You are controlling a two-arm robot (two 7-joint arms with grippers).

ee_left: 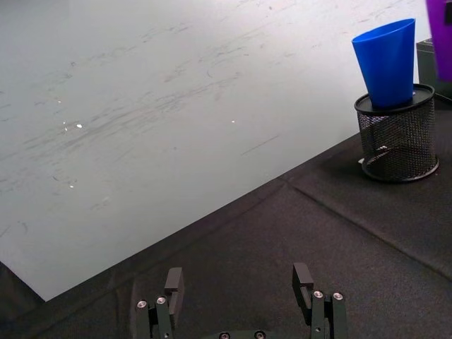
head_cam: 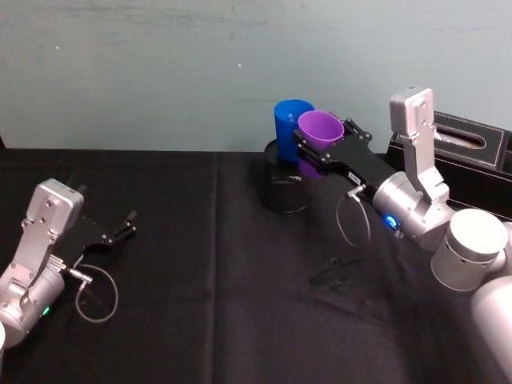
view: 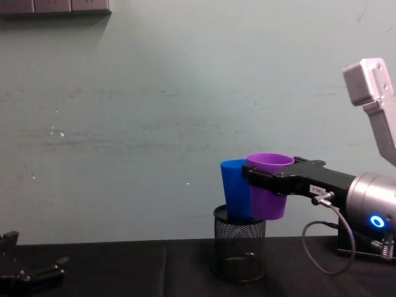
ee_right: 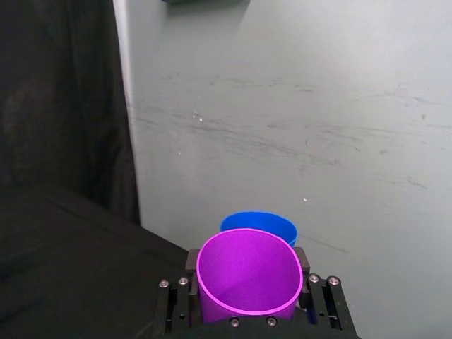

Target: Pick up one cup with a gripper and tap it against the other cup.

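My right gripper [head_cam: 314, 147] is shut on the purple cup [head_cam: 319, 134], holding it upright in the air. The purple cup [view: 269, 189] sits right against the side of the blue cup [view: 236, 190]; I cannot tell whether they touch. The blue cup [head_cam: 292, 126] stands upright on an upturned black wire-mesh pen holder [head_cam: 283, 182] at the back of the table. In the right wrist view the purple cup [ee_right: 248, 275] sits between the jaws with the blue cup [ee_right: 260, 224] just behind it. My left gripper [head_cam: 124, 226] rests open at the near left.
The table is covered in black cloth [head_cam: 216, 304], backed by a pale green wall. A black box [head_cam: 464, 152] stands at the back right behind my right arm. The blue cup [ee_left: 387, 62] and mesh holder [ee_left: 397, 134] appear far off in the left wrist view.
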